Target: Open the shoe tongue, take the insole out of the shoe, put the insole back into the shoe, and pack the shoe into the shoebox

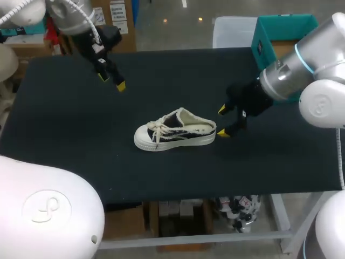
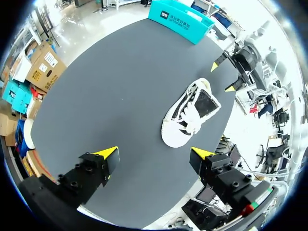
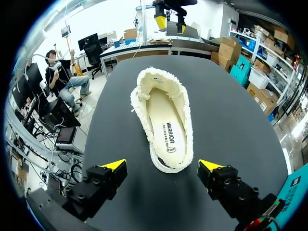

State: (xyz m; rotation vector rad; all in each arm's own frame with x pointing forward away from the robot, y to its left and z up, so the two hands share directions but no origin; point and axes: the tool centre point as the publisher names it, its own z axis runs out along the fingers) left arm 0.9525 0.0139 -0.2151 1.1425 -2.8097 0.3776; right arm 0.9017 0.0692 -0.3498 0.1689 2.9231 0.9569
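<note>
Right wrist view: right gripper (image 3: pixel 162 165), spread, sits just behind the shoe (image 3: pixel 161 96), insole (image 3: pixel 166 130) inside. Left gripper (image 1: pixel 111 81), spread, hangs far left. Likely next: steady the heel.

The head camera sits high above and behind the robot, looking down on the whole dark table (image 1: pixel 64 135), the shoe (image 1: pixel 175 129) small near its middle. The left wrist camera hangs high over the table's far left part, looking down along the left gripper (image 2: pixel 155 153) across most of the table; the shoe lies well ahead, the right gripper (image 2: pixel 222 77) beyond it. The right wrist camera is low and near, just behind the shoe's heel, facing along its length toward the left gripper at the far edge. All three share the shoe and the table round it.
</note>
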